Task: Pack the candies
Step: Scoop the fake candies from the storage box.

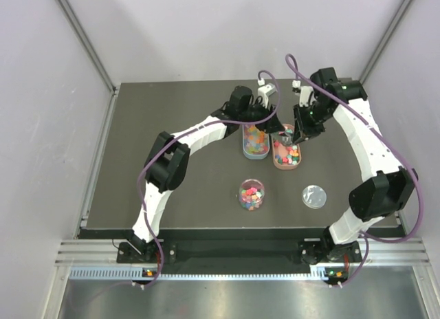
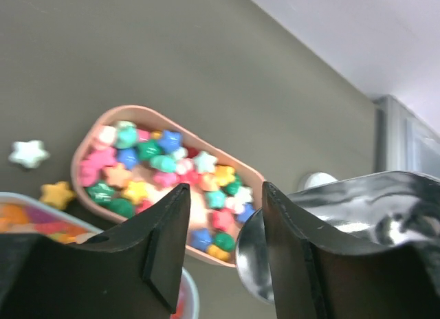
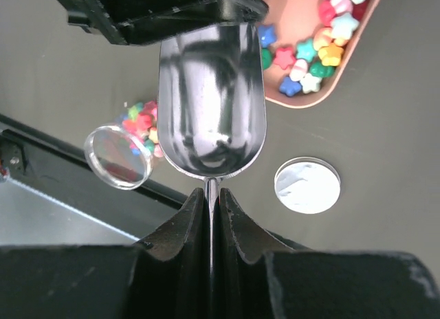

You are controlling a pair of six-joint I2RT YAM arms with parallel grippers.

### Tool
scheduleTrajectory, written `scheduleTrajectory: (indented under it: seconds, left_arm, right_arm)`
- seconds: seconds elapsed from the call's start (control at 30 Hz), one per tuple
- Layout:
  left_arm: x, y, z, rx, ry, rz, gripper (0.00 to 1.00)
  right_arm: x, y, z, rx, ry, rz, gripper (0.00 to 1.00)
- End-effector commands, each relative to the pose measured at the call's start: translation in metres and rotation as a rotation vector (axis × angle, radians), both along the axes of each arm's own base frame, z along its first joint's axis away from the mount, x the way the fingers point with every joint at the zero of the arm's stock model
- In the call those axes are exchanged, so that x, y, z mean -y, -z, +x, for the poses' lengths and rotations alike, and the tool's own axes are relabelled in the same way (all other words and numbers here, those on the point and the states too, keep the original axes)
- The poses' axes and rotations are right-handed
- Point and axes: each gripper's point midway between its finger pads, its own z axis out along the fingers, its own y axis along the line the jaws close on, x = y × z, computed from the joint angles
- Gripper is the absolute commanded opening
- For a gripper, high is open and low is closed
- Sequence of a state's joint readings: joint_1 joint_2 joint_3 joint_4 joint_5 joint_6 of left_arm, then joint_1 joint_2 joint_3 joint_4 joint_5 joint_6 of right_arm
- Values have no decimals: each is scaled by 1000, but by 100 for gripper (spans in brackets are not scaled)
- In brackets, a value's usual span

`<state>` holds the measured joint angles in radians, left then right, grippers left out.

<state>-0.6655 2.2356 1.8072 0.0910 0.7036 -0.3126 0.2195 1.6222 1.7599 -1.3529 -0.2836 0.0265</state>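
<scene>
Seen from above, the bench (image 1: 172,126) carries a blue tray (image 1: 256,156) and, at its 3 o'clock and touching it, a pink tray (image 1: 285,167), both filled with candies (image 1: 287,155). At 6 o'clock from the trays stands a clear cup (image 1: 240,193) partly full of candies, with its lid (image 1: 314,196) lying flat at the cup's 3 o'clock.

In the left wrist view, the left gripper (image 2: 223,226) has its fingers spread with nothing between them. Beyond it lies the pink tray of star-shaped candies. Two stray stars (image 2: 29,152) lie on the bench at 9 o'clock.

In the right wrist view, the right gripper (image 3: 212,202) is pressed together, pinching the handle of an empty scoop (image 3: 212,106). The cup sits at its 9 o'clock, and the pink tray at 1 o'clock.
</scene>
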Motion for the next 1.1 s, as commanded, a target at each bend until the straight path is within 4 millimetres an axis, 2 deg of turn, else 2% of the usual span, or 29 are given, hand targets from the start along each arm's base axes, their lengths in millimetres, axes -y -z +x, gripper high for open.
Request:
scheduleTrajectory:
  seconds: [0.0,0.03,0.07,0.1,0.23,0.33,0.37,0.4,0.43,0.5,0.53,0.6,0.63,0.7,0.87,1.07]
  left_arm:
    - [-1,-38,25,186,-79,-16,52]
    - [-5,-41,36,227,-114,-5,53]
    - [-12,-52,55,299,-179,10,54]
    - [-20,-52,69,315,-215,22,54]
    - [-43,-66,95,334,-278,23,55]
    - [-57,-65,99,323,-296,32,54]
    - [-61,-57,96,302,-296,42,54]
    - [-67,-63,96,305,-301,34,54]
    - [-72,-53,93,281,-302,47,54]
    - [-82,-61,92,289,-314,35,54]
    - [-86,-52,88,271,-310,45,54]
    - [-97,-62,90,288,-326,30,54]
    - [-102,-56,87,274,-326,37,54]
    - [-115,-64,90,281,-346,23,54]
    - [-139,-66,90,269,-370,11,54]
    - [-150,-63,85,264,-374,0,54]
  right_arm:
    - [12,6,1,33,16,-41,0]
    - [17,12,-4,17,20,-65,0]
    - [19,20,-10,-10,18,-78,0]
    - [23,33,-17,-49,23,-98,0]
    - [37,51,-11,-86,48,-180,0]
    - [45,59,2,-98,65,-227,0]
    - [46,62,4,-104,68,-239,0]
    - [49,64,7,-108,74,-250,0]
    - [51,72,9,-127,74,-271,0]
    - [52,77,12,-139,75,-284,0]
    - [54,82,13,-151,74,-303,0]
    - [53,86,15,-157,66,-314,0]
    - [55,90,16,-165,67,-341,0]
    - [55,94,25,-157,63,-365,0]
    - [42,91,44,-108,48,-389,0]
    - [28,95,55,-72,35,-406,0]
